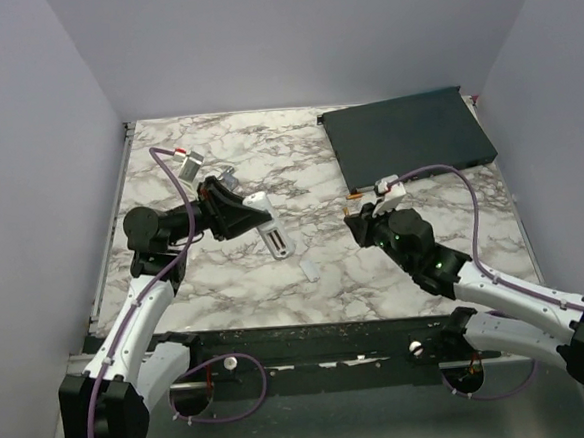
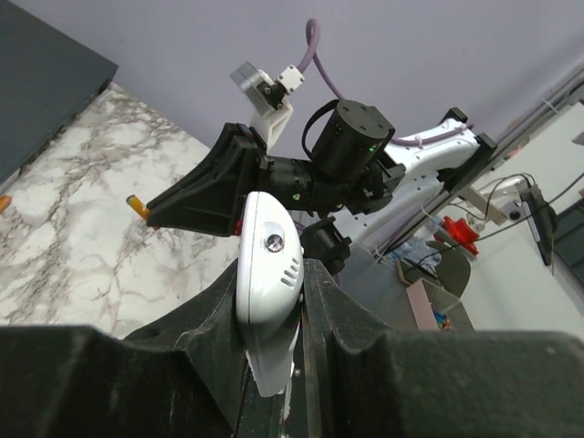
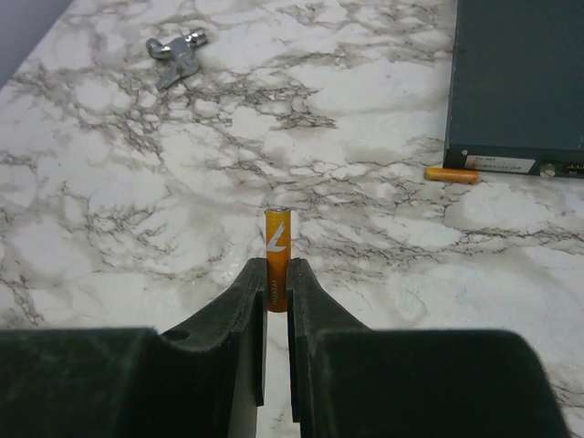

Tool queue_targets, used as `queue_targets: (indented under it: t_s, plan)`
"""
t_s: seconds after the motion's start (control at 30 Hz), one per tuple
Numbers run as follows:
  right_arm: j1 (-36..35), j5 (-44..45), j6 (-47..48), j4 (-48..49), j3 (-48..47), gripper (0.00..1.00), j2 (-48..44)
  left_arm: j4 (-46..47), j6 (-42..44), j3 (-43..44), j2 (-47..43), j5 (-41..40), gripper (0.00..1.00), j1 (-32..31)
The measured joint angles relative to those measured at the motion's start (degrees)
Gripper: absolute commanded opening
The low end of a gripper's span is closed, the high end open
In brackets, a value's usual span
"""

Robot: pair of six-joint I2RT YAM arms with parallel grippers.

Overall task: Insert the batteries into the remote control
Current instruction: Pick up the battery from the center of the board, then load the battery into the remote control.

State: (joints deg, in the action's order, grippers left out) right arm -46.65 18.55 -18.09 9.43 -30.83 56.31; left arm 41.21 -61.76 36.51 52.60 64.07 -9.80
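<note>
My left gripper (image 1: 255, 216) is shut on the white remote control (image 1: 259, 200) and holds it on edge above the marble table. In the left wrist view the remote's front end (image 2: 267, 255) sticks out between the black fingers (image 2: 205, 315). My right gripper (image 1: 357, 220) is shut on one orange battery (image 3: 277, 239), which stands up between the fingertips (image 3: 246, 292). That battery also shows in the left wrist view (image 2: 137, 206). A second orange battery (image 3: 452, 174) lies on the table beside the dark box, and it also shows in the top view (image 1: 352, 195).
A large dark flat box (image 1: 407, 136) lies at the back right. A small pale plastic piece (image 1: 311, 269) lies near the table's front middle. A small metal object (image 3: 178, 57) lies at the back left. Grey walls close in the table on three sides.
</note>
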Motion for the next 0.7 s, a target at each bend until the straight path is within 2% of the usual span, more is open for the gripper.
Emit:
queue_targets:
  t_s: [0.27,0.4,0.57,0.7]
  plan:
    - [0.0,-2.67,1.81,2.99,2.23,0.01,-5.57,4.94,-0.85,-0.33,1.49,-0.63,0.0,-4.28]
    - [0.0,-4.98,2.25,2.05,1.73,0.01,-7.37,-1.9,1.66,-0.28,1.68,-7.43,0.0,-5.6]
    - [0.0,-9.25,3.78,-7.23,-7.78,0.01,-6.05,-14.71,3.5,0.13,2.27,-20.15,0.0,-6.84]
    - [0.0,-14.36,5.99,-14.27,-17.77,0.01,-3.93,-16.55,0.7,0.11,5.9,-24.48,0.0,-7.06]
